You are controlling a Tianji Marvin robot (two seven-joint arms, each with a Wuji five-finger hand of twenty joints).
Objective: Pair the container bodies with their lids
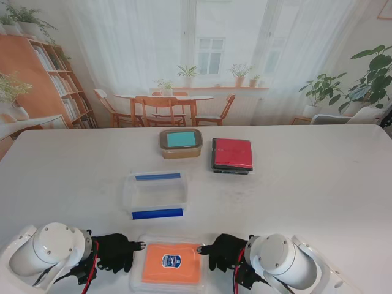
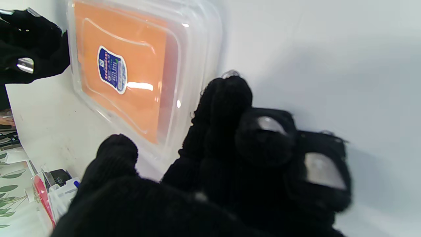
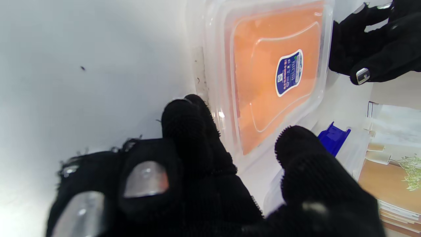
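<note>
Between both hands, orange container [image 1: 172,263] lies crosswise.

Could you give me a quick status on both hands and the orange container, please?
Left hand and right hand nearly closed, flanking the orange container, holding nothing. Container flat on table. Nothing between fingers and it.

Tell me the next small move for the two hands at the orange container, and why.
Probably press both hands inward onto its short sides. The orange container lies between the left hand and the right hand, both nearly closed, fingertips pointing at its edges, neither gripping. Its lid looks already seated, though I cannot be sure. Gripping it lets it be moved aside, toward the clear blue-clipped container.
</note>
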